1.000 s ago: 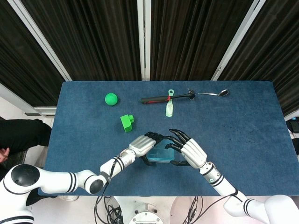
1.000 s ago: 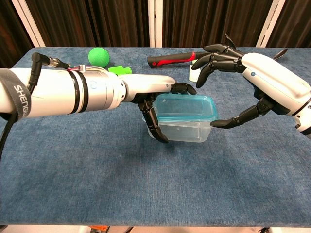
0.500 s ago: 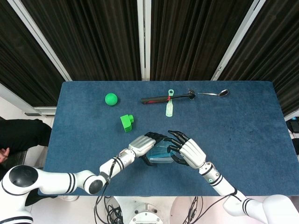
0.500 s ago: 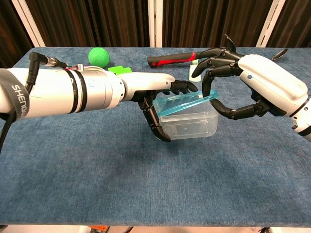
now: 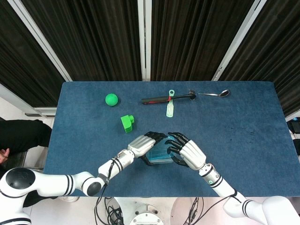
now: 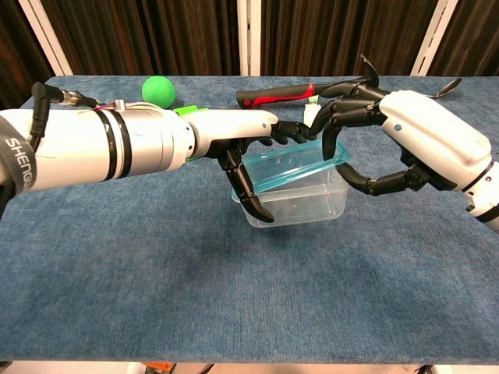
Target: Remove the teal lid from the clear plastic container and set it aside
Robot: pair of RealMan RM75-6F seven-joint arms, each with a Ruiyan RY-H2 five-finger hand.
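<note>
The right hand (image 6: 387,148) pinches the teal lid (image 6: 292,164), tilted with its right edge raised above the clear container (image 6: 300,204). The left hand (image 6: 248,160) grips the container's left side, near the bench's (image 6: 156,280) near-centre.

The container (image 6: 300,204) sits on the table (image 6: 234,304) at its near middle. The lid (image 6: 290,164) lies tilted over it, right edge raised. The left hand (image 6: 253,156) is at the container's left, the right hand (image 6: 382,144) at its right. Behind the container lie the block (image 5: 126,123), ball (image 5: 111,99), hammer (image 5: 161,99) and spoon (image 5: 215,93).
</note>
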